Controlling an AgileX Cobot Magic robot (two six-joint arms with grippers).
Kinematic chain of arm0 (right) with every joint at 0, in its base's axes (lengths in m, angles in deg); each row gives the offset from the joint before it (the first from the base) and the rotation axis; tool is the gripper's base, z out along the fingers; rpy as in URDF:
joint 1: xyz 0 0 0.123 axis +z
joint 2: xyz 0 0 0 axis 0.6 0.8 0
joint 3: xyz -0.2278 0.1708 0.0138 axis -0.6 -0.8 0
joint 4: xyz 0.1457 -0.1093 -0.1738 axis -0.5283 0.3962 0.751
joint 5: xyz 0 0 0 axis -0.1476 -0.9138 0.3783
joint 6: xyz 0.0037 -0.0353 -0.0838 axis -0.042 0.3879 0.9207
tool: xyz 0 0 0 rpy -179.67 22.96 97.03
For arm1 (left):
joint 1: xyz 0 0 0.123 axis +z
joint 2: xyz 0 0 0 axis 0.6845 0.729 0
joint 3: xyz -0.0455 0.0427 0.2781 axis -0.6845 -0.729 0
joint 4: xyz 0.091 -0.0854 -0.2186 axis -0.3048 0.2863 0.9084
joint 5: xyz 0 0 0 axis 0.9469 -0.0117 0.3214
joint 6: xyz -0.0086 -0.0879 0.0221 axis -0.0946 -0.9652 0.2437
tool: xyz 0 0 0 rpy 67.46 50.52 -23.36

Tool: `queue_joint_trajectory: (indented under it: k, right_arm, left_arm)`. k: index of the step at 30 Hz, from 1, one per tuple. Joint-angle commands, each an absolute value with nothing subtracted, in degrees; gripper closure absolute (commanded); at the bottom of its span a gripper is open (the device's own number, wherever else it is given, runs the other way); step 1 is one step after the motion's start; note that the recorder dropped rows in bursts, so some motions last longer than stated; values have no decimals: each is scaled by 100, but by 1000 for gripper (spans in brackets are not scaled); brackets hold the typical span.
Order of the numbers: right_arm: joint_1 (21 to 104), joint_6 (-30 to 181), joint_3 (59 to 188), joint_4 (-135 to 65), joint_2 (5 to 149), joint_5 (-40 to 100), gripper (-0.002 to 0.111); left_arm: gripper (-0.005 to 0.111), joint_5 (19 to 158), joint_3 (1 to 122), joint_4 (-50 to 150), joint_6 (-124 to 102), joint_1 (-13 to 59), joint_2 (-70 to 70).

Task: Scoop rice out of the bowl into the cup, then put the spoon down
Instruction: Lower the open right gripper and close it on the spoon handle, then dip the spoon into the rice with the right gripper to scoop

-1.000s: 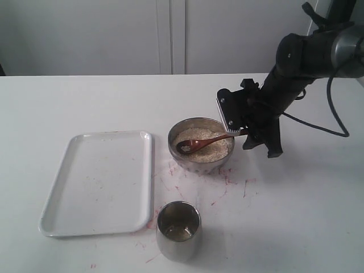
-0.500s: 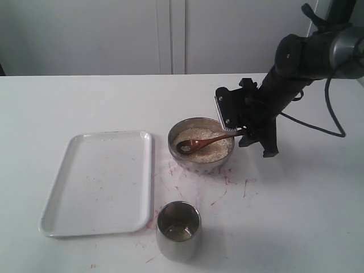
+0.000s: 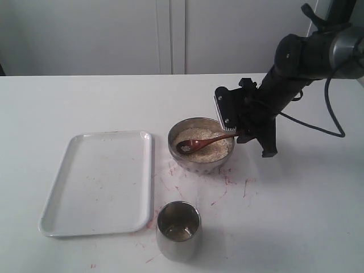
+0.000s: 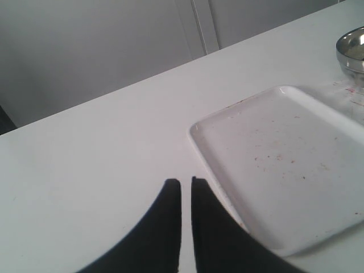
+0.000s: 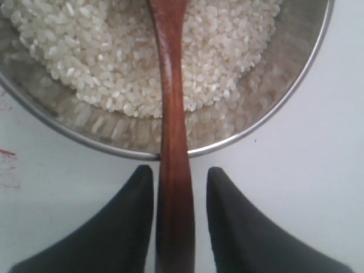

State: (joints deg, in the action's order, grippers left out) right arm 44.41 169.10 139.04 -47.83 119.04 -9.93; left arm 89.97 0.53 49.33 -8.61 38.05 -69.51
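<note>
Tabletop [image 5: 318,170]: wrist view shows fingers [image 5: 125,227] seemingly straddling spoon [image 5: 173,114].

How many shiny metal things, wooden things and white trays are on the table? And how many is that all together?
Shiny metal things: 2, the bowl and the cup
Wooden things: 1, the spoon
White trays: 1, the tray
Total: 4

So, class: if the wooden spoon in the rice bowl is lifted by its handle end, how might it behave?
The spoon looks like solid wood, so probably stiff and light. Gripped at the handle's end by the right gripper, its head may droop. Its polished surface could slip.
</note>
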Motion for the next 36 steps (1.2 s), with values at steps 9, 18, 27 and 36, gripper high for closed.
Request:
queue_joint_trajectory:
  k: [9, 18, 27, 36]
  right_arm:
    - [4447, 16886, 13915, -4779, 11876, -992, 92]
    - [4447, 16886, 13915, -4572, 11705, -1082, 102]
    - [4447, 16795, 13915, -4544, 11332, -1182, 104]
    - [4501, 15851, 13915, -3650, 10869, -1519, 106]
  left_arm:
    - [92, 8963, 71, 4972, -869, 3789, -6957]
    - [92, 8963, 71, 4972, -869, 3789, -6957]
    - [92, 8963, 71, 4972, -869, 3789, -6957]
    - [92, 8963, 71, 4972, -869, 3789, -6957]
